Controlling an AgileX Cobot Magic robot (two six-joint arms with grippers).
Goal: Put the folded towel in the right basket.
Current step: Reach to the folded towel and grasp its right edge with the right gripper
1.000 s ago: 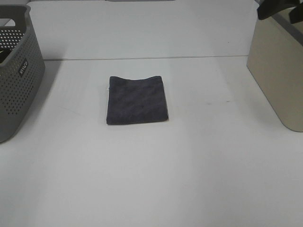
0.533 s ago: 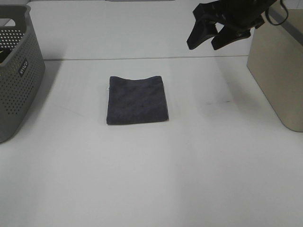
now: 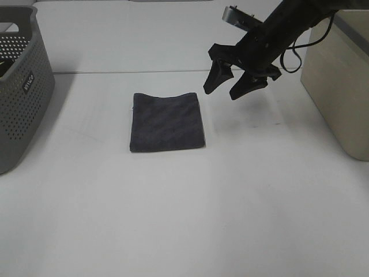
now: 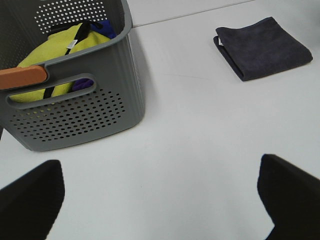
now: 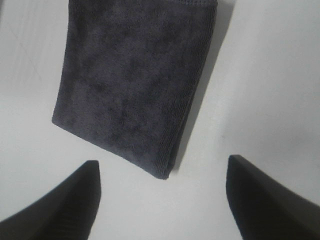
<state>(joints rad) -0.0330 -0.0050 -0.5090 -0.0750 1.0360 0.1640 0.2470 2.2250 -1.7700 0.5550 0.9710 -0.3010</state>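
The folded dark grey towel (image 3: 167, 122) lies flat on the white table, mid-left of centre. It also shows in the left wrist view (image 4: 262, 47) and the right wrist view (image 5: 131, 82). My right gripper (image 3: 231, 85) is open and empty, hovering above the table just right of the towel's far right corner. The right basket (image 3: 340, 86) is beige and stands at the table's right edge. My left gripper (image 4: 160, 197) is open and empty, out of the exterior view, near the grey basket.
A grey perforated basket (image 3: 20, 86) stands at the left edge; the left wrist view (image 4: 75, 95) shows yellow and purple cloth in it. The white table (image 3: 184, 219) stretches toward the front.
My right arm has come in from the upper right, moving left and down toward the towel. Its jaws stay open. The towel has not moved.
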